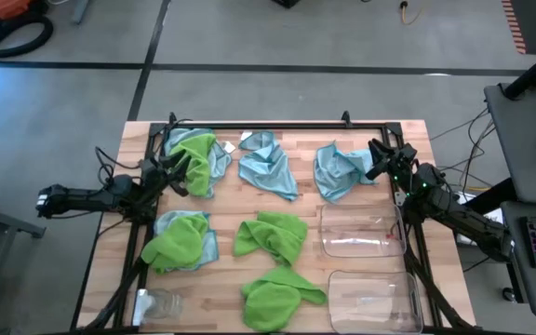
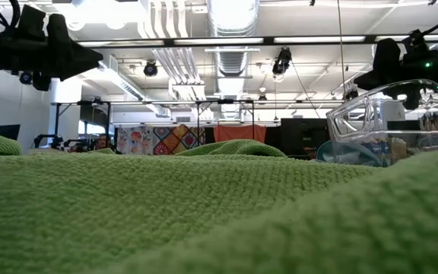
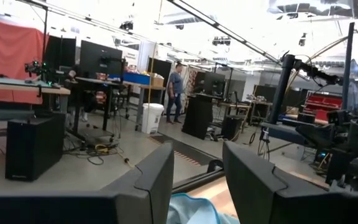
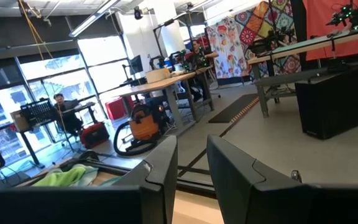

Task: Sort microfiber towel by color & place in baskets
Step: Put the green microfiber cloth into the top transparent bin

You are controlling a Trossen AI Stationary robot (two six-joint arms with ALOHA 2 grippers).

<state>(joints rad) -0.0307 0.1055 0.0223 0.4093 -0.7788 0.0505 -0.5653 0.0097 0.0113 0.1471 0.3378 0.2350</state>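
Several microfiber towels lie crumpled on the wooden table. A lime green one lies on a pale blue one at the far left [image 1: 198,158]. Two blue ones lie at far centre [image 1: 268,167] and far right [image 1: 338,170]. A green one on a blue one lies at the left [image 1: 182,240]. Two more green ones lie at the centre [image 1: 271,234] and near the front [image 1: 282,293]. Two clear baskets [image 1: 361,231] [image 1: 375,298] stand empty at the right. My left gripper [image 1: 180,172] hangs open above the far-left towels, holding nothing. My right gripper [image 1: 377,160] hangs open above the far-right blue towel, holding nothing.
A small clear glass jar [image 1: 161,302] stands at the table's near left corner. A dark frame rail [image 1: 259,126] runs along the far edge. A green towel fills the low view's foreground [image 2: 204,213]. People show in the room beyond the table [image 3: 176,90] [image 4: 61,102].
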